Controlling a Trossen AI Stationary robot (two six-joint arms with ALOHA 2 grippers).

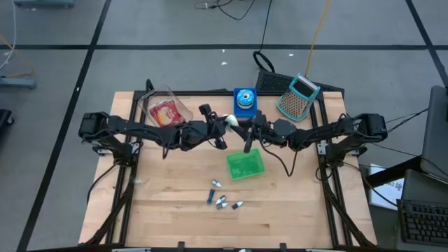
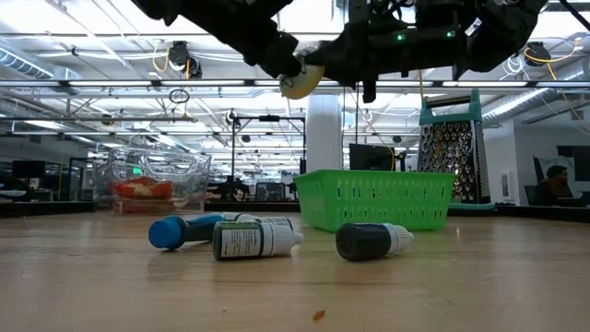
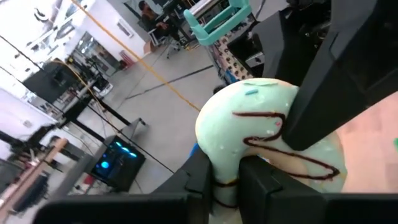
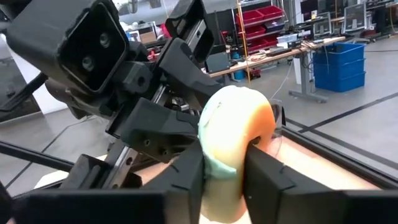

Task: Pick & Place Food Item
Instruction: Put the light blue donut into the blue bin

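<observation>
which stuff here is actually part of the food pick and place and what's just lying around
In the job:
- donut, green-iced, held up above the table
- left gripper, shut on the donut
- right gripper, shut on the donut too
- green basket, perhaps where it goes

Lying about:
- small bottles
- clear container of red food
- grater
- blue spool
</observation>
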